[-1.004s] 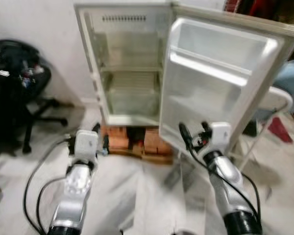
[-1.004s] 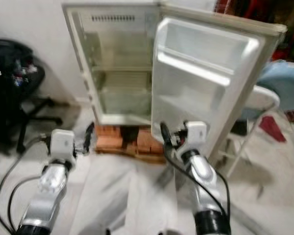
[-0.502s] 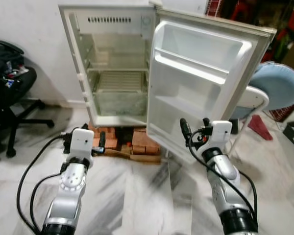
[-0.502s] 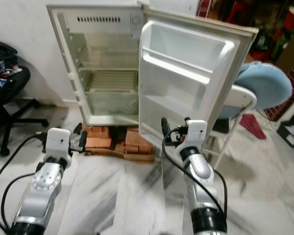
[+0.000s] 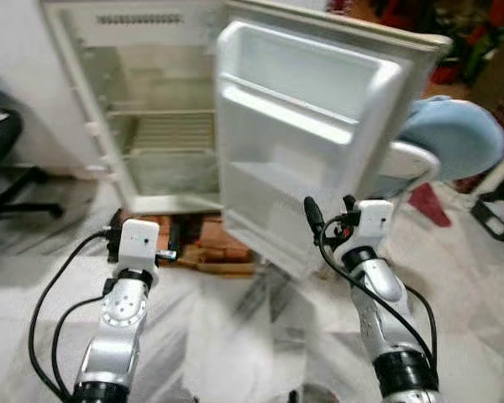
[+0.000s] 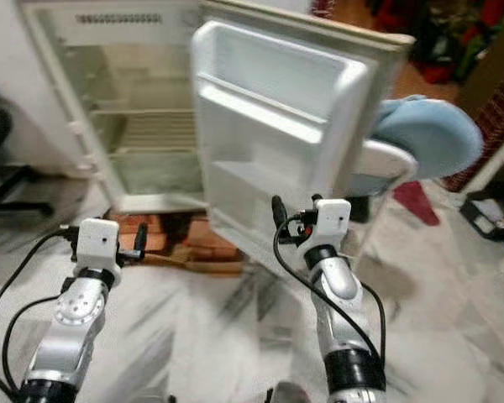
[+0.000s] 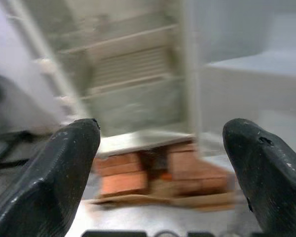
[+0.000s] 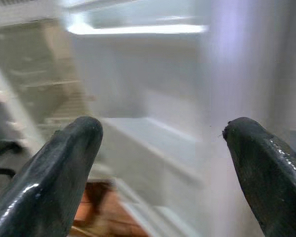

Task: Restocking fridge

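Both grippers (image 5: 328, 220) (image 7: 160, 148) gape before white plastic fridge (image 5: 151, 109) on bricks (image 5: 210, 248).

Fridge (image 5: 151, 101): small, white to cream, single door; stands upright against a pale wall, raised off the marble floor on a stack of reddish bricks (image 5: 210, 245) over a wooden board.
Door (image 5: 307, 151): swung wide open toward the robot's right, inner side facing the camera; white moulded liner.
Door racks: one deep bin at the top (image 5: 311, 80), a shallower ledge lower down (image 5: 269, 180); both bare.
Cabinet interior: vent slots along the top (image 5: 140, 18); a wire shelf at mid height (image 5: 172, 130); a clear drawer beneath it (image 5: 170, 172); nothing stored on any level.
Sharpness: somewhat blurred.
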Tool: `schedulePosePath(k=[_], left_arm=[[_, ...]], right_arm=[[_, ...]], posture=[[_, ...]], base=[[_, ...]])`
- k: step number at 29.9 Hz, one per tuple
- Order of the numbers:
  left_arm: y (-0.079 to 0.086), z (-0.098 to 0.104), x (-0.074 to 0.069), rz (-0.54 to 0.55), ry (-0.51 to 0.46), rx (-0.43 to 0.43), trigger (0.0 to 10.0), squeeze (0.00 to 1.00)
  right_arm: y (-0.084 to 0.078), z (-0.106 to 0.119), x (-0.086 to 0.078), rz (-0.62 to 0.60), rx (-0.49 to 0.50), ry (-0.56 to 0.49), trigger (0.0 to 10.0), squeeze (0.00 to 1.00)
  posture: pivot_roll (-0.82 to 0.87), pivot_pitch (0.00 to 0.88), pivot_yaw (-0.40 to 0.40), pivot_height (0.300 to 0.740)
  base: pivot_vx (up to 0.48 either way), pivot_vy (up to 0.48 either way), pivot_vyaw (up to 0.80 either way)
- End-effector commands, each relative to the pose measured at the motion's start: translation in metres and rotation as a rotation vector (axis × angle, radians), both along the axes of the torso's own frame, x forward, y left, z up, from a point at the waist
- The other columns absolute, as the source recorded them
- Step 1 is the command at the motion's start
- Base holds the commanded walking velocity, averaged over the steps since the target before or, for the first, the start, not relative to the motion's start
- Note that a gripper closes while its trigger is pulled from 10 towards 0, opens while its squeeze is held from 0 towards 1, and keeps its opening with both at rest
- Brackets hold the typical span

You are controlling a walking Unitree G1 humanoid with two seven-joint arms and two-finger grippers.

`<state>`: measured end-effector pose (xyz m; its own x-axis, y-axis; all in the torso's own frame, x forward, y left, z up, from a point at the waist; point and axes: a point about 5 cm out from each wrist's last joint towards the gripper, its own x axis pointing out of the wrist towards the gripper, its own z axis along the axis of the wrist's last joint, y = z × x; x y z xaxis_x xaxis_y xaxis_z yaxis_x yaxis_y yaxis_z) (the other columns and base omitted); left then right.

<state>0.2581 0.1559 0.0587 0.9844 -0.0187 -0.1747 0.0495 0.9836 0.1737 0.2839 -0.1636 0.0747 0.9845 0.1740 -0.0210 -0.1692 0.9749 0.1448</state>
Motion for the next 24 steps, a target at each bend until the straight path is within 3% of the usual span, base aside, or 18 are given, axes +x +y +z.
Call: schedulePosePath(k=[1, 6, 12, 16, 19, 24], left_arm=[[0.005, 0.003, 0.001, 0.01, -0.011, 0.017, 10.0, 0.0], [0.006, 0.002, 0.0, 0.016, -0.004, 0.016, 10.0, 0.0], [0.005, 0.003, -0.001, 0.034, -0.016, -0.002, 10.0, 0.0], [0.01, -0.002, -0.006, 0.046, -0.001, 0.018, 10.0, 0.0], [0.024, -0.009, -0.014, 0.085, 0.034, 0.02, 10.0, 0.0], [0.033, -0.012, -0.021, 0.115, 0.048, 0.032, 10.0, 0.0]], right_arm=[[0.002, 0.007, 0.003, 0.003, 0.005, -0.029, 10.0, 0.0], [0.003, 0.007, 0.004, 0.007, 0.005, -0.029, 10.0, 0.0], [0.003, 0.01, 0.006, 0.034, -0.031, -0.045, 10.0, 0.0], [-0.003, 0.019, 0.019, 0.036, -0.048, -0.073, 10.0, 0.0], [-0.004, 0.031, 0.033, 0.039, -0.069, -0.11, 10.0, 0.0], [-0.006, 0.042, 0.049, -0.003, -0.056, -0.126, 10.0, 0.0]], posture=[[-0.01, 0.0, -0.001, 0.74], [-0.01, 0.0, -0.004, 0.74], [-0.01, 0.0, -0.005, 0.74], [-0.01, 0.0, -0.001, 0.74], [0.01, 0.003, -0.01, 0.74], [0.03, 0.004, -0.018, 0.74]], base=[[0.289, -0.262, 0.0], [0.268, -0.259, 0.0], [0.0, 0.0, 0.0], [0.0, 0.0, 0.0], [0.0, 0.0, 0.71], [0.0, 0.0, 0.8]])
